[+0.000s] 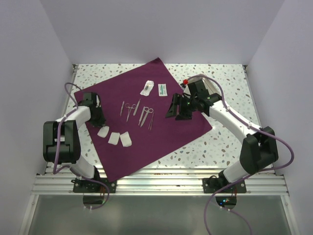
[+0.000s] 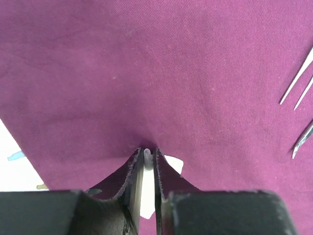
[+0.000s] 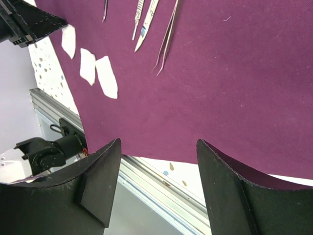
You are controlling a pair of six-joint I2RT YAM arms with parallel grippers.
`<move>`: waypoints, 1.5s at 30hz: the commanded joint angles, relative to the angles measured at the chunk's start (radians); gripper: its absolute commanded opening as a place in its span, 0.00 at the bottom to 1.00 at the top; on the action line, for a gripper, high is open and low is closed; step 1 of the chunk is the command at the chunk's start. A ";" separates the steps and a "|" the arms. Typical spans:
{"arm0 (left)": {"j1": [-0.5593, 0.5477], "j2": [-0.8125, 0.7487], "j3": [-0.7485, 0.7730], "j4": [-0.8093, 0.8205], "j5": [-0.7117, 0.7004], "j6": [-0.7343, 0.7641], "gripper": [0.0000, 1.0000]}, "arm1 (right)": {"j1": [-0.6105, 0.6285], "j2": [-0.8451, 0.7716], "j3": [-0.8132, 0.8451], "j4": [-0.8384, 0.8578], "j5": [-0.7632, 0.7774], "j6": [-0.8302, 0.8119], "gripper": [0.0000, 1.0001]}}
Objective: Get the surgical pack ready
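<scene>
Since the left jaws stand narrow, closed to a slit on the leftmost white gauze square, the job now, as I judge it, is to lift that square and stack it on the next one. To do it well, the pinch should take gauze alone, and deep enough not to slip. The lift should go straight up first, high enough to clear the other two gauze squares (image 1: pixel 113 138), then travel slowly toward the next one so the gauze drags nothing along. The instruments (image 1: pixel 138 111) and the two packets (image 1: pixel 154 88) near the middle should be left undisturbed. Bare table (image 2: pixel 14 171) shows just outside the cloth's left edge. The right jaws are wide apart and hold nothing. They hover above the right part of the cloth, near its edge on that side. The cloth lies spread flat as a diamond on the table, reaching from the left jaws across to beneath the right ones.
</scene>
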 commanded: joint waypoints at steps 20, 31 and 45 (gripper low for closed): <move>-0.036 -0.281 0.024 -0.314 0.114 -0.158 0.14 | 0.000 0.015 0.012 0.024 -0.029 -0.010 0.67; -0.055 -0.362 0.076 -0.449 0.114 -0.174 0.07 | 0.000 0.024 0.017 0.021 -0.032 -0.013 0.67; -0.055 -0.293 0.024 -0.388 0.189 -0.188 0.08 | 0.000 0.030 0.017 0.024 -0.029 -0.004 0.67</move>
